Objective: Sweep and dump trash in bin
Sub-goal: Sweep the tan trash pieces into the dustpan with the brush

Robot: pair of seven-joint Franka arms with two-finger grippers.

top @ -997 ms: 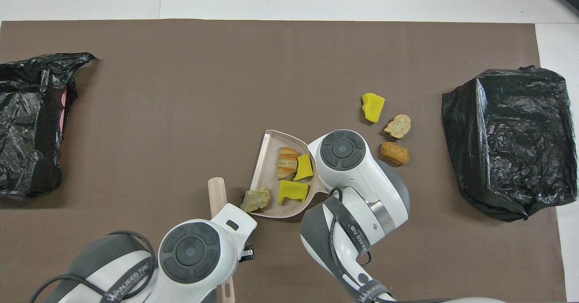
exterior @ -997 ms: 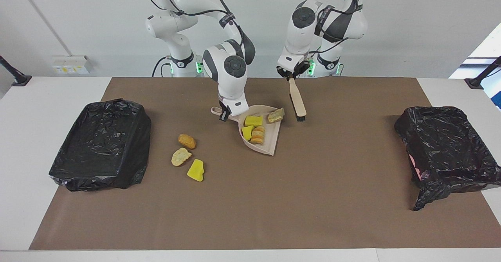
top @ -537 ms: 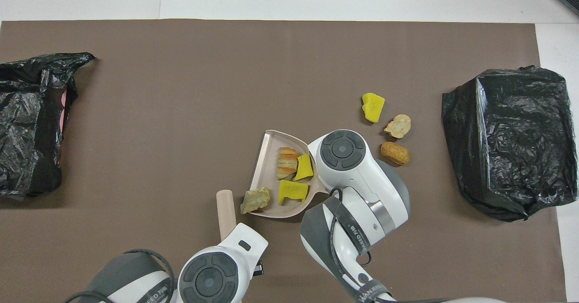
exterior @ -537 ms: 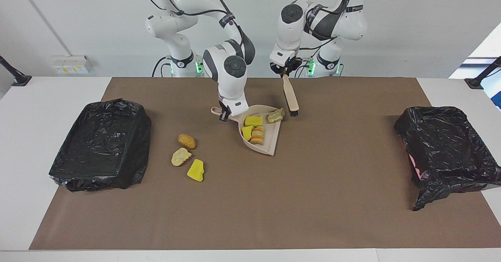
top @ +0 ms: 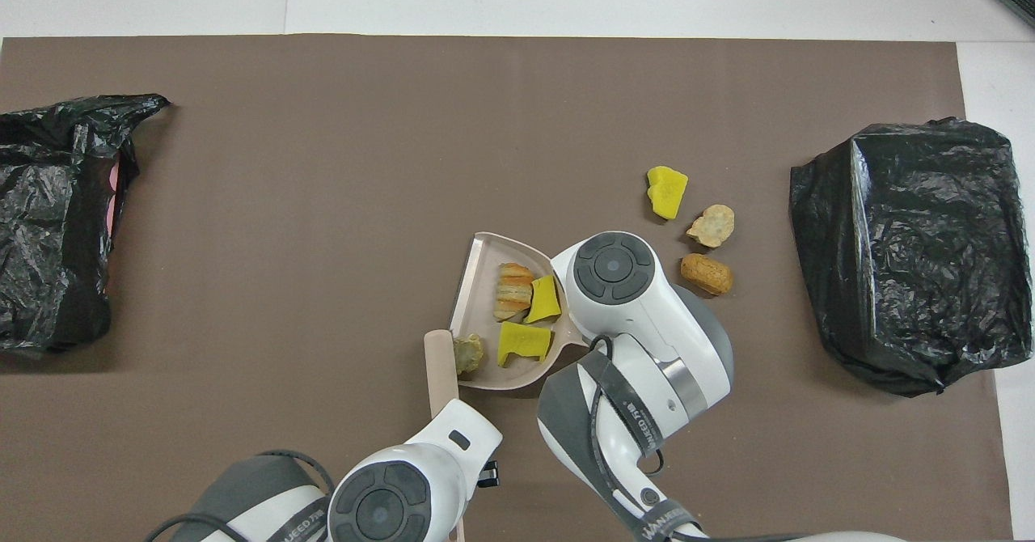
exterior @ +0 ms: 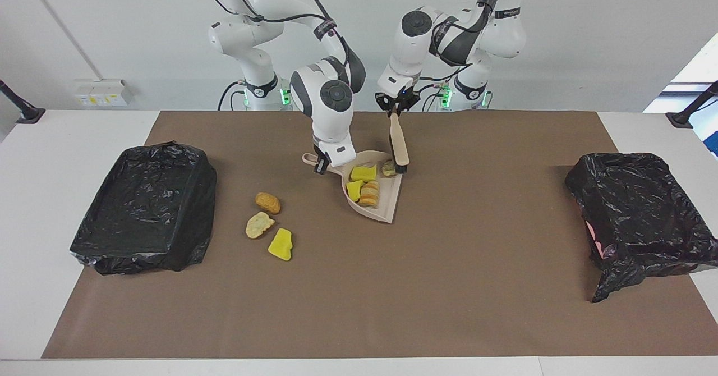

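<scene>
Facing view: the right gripper (exterior: pixel 321 165) is clamped on the handle of the beige dustpan (exterior: pixel 387 210), which lies on the brown mat (exterior: pixel 449 252) near the robots. The left gripper (exterior: pixel 396 105) is closed on the handle of the brush (exterior: pixel 399 140), whose bristle end touches the open edge of the dustpan, right against a tan scrap (exterior: pixel 388 168). Inside the dustpan lie two yellow chunks (exterior: pixel 363 172) and a golden pastry lump (exterior: pixel 369 193). Three more scraps (exterior: pixel 268 202) — one brown, one pale tan, one yellow — lie on the mat toward the right arm's end, beside a black-bagged bin (exterior: pixel 146 207). A second bagged bin (exterior: pixel 639 213) sits at the left arm's end.

Overhead view: the brush (top: pixel 441 364) lies alongside the dustpan (top: pixel 479 267), pressing the tan scrap (top: pixel 467 353) just inside its lip. The right arm's wrist covers the dustpan handle — its fingers are hidden here, as are the left gripper's. The three loose scraps (top: pixel 710 226) lie between the dustpan and the bin (top: pixel 914 251).
</scene>
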